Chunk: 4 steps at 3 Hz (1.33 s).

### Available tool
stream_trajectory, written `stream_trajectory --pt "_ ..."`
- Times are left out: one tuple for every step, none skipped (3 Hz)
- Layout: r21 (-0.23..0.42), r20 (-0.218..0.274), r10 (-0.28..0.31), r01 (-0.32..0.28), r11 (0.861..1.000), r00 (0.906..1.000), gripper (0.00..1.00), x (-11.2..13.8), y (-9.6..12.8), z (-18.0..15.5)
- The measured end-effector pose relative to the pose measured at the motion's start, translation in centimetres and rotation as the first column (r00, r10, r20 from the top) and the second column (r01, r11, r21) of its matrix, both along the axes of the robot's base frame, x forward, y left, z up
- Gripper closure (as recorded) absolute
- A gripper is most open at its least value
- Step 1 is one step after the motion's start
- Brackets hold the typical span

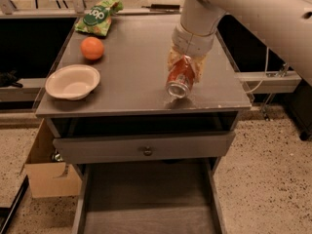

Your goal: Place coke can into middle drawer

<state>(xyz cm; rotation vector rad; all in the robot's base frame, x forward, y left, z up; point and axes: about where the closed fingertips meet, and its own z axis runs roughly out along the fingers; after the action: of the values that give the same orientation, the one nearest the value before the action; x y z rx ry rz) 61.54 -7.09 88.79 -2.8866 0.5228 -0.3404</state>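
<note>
Where the worktop [136, 57] nears its front edge, the coke can [179, 79] is held tilted just above it, clamped by the gripper [184, 68] fingers [172, 61] — markings unreadable. The middle drawer [146, 199] is seen open below.

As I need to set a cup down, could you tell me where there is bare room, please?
Bare: the middle of the tabletop, between the orange and bowl on the left and the tool holding the coke can near the front right; also the open middle drawer floor. Crowded: the left edge.
</note>
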Motion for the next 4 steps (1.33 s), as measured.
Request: stream_trajectory --pt "0.001 -0.026 -0.031 0.031 1.000 0.9992 1.00 -3.2 -1.6 -3.0" --pt "-0.003 -0.069 -0.088 0.088 0.996 0.9937 1.00 -7.7 -4.5 -6.8" --pt "-0.003 -0.069 -0.088 0.088 0.996 0.9937 1.00 -7.7 -4.5 -6.8" --pt "-0.015 -0.066 -0.052 0.051 0.999 0.9965 1.00 -6.3 -3.3 -5.7"
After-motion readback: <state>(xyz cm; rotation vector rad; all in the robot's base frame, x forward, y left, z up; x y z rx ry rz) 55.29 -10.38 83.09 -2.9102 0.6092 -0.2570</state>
